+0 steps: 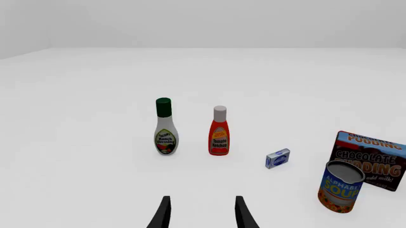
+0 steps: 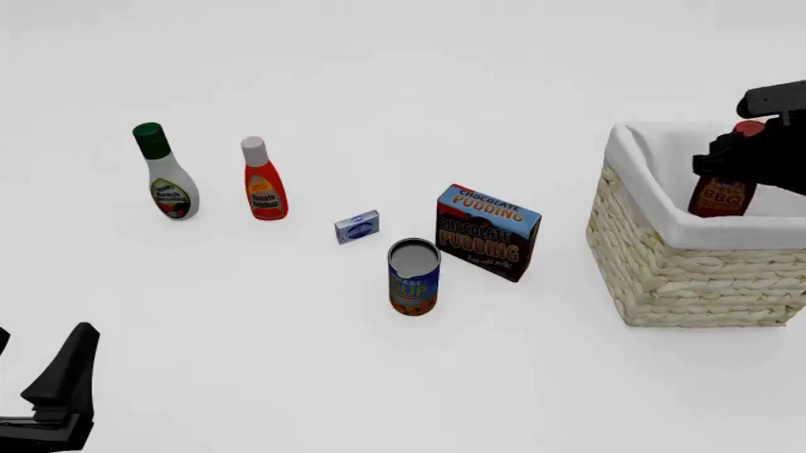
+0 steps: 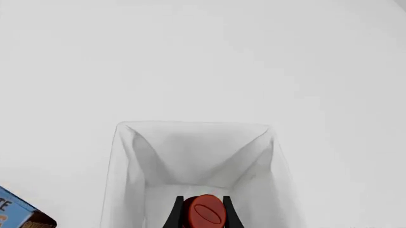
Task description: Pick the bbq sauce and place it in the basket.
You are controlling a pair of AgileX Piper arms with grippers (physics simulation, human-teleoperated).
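step: placing | right gripper (image 3: 201, 212) fingers clamp bbq sauce (image 2: 722, 193) over basket (image 2: 667, 274), right tabletop edge | next: lower, release | left gripper (image 1: 201, 213) parted, empty

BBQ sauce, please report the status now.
Right gripper shut on bbq sauce, held over basket. Left gripper open, empty. Nothing in the way.

Illumination is bright, even and diffuse in all three views, with no identifiable source direction. The white desk (image 2: 377, 377) shows no glare and almost no cast shadows; only soft shading marks the folds of the basket (image 3: 197, 156) lining. Rendering is sharp throughout, without blur or edge distortion.
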